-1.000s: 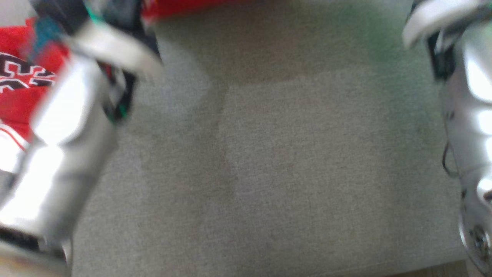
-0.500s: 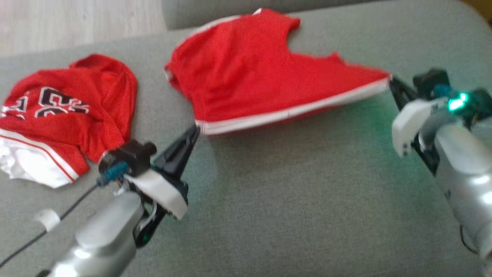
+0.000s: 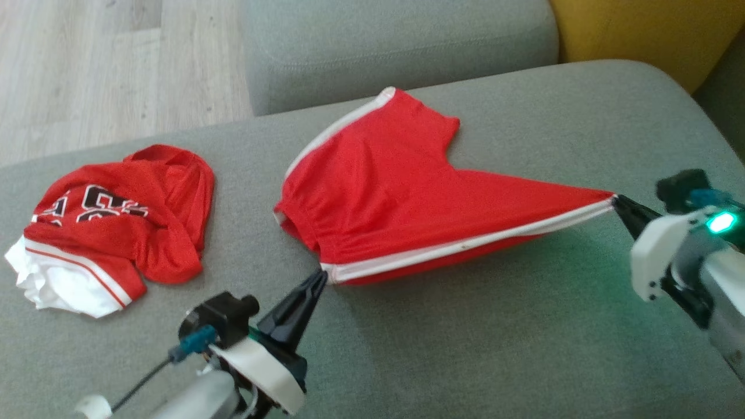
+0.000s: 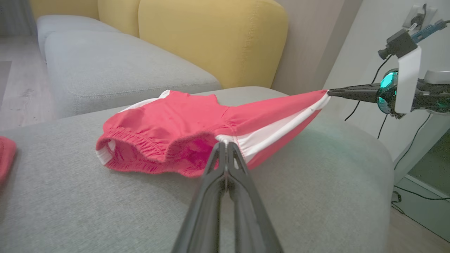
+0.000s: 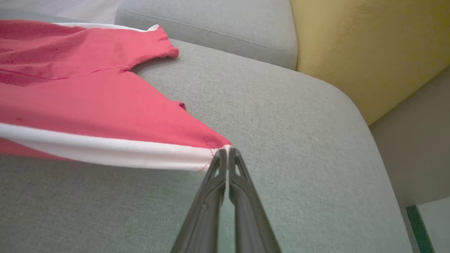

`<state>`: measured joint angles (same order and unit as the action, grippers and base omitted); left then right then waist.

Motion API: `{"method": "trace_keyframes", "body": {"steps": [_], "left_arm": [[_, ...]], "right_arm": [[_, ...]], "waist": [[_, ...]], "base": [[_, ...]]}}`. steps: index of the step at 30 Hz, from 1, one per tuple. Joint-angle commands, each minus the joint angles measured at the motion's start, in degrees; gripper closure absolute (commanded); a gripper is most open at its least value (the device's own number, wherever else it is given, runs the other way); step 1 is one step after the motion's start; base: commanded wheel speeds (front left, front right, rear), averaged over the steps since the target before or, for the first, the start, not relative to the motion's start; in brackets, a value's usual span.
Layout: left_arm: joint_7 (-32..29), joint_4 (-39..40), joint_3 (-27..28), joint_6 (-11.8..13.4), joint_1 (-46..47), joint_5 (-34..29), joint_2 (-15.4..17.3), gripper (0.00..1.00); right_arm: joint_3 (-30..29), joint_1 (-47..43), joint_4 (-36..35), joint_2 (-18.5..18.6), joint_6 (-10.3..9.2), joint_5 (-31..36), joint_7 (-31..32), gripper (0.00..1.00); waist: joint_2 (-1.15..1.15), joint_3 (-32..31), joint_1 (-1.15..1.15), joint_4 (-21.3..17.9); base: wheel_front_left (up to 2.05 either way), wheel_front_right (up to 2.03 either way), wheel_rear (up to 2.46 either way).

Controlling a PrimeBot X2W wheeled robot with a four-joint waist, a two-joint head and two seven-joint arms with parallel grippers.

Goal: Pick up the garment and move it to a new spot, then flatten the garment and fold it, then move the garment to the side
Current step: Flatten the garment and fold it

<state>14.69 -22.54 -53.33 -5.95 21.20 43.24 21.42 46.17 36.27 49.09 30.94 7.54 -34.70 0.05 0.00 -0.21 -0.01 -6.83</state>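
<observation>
Red shorts (image 3: 401, 192) stretched above grey sofa cushion (image 3: 465, 349), left claw (image 3: 321, 274) pinching waistband corner, right claw (image 3: 616, 201) pinching hem corner

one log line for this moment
left gripper: shut on red shorts waistband | right gripper: shut on leg hem | white side stripe: taut between them, over grey cushion

Left gripper (image 3: 320, 277): two long black fingers, pointy.
Right gripper (image 3: 618, 202): same black fingers.
Wrist cover (image 3: 265, 375): white, lower left.
Wrist camera (image 3: 218, 317): black box, teal plug.
Light (image 3: 722, 222): small, bright green, right edge.
Cable (image 3: 142, 379): thin, black, lower left.
Forearm (image 3: 198, 398): shiny silver.
</observation>
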Motion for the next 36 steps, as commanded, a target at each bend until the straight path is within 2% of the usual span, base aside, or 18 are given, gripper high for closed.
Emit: {"method": "trace_keyframes", "body": {"steps": [1, 5, 8, 15, 22, 29, 36], "left_arm": [[0.3, 2.2, 3.2, 0.8, 1.3, -0.6, 2.4, 1.00], [0.3, 5.5, 4.0, 2.0, -0.2, -0.9, 2.7, 1.00], [0.3, 6.6, 4.6, 2.7, -0.2, -1.0, 2.9, 1.00], [-0.1, 6.9, 5.6, 3.7, 1.8, -0.7, 2.5, 1.00], [-1.8, 4.8, 7.3, 4.5, 8.3, -0.6, 1.1, 1.00], [-2.8, 0.1, 7.9, 4.1, 15.0, -0.9, -1.6, 1.00], [-3.1, -6.7, 6.7, 3.1, 20.8, -1.2, -7.3, 1.00]], "right_arm": [[-0.8, -0.6, -1.9, 2.8, -0.05, -1.6, 0.1, 1.00], [-3.0, -2.7, -4.9, 4.9, -0.05, -3.0, -0.2, 1.00], [-4.8, -3.4, -6.4, 5.1, -0.05, -2.5, -0.6, 1.00], [-9.0, -2.1, -7.5, 4.0, -0.05, 1.2, -1.8, 1.00], [-13.9, 4.0, -7.7, 1.8, -0.05, 7.4, -2.0, 1.00], [-14.9, 12.3, -5.7, -1.0, -0.05, 12.8, -0.2, 1.00], [-12.2, 19.7, -0.6, -1.7, -0.05, 14.3, 0.2, 1.00]], "waist": [[0.00, -0.5, 0.01, 0.0], [0.00, -0.9, 0.01, 0.3], [0.00, -0.7, 0.01, 0.6], [0.00, 1.1, 0.01, 1.8], [0.00, 8.1, 0.01, 4.8], [0.00, 14.3, 0.01, 9.1], [0.00, 17.9, 0.01, 14.5]], "base": [[0.00, 0.00, 0.00], [0.00, 0.00, 0.00], [0.00, 0.00, 0.00], [0.00, 0.00, 0.00], [0.00, 0.00, 0.00], [0.00, 0.00, 0.00], [0.00, 0.00, 0.00]]}}
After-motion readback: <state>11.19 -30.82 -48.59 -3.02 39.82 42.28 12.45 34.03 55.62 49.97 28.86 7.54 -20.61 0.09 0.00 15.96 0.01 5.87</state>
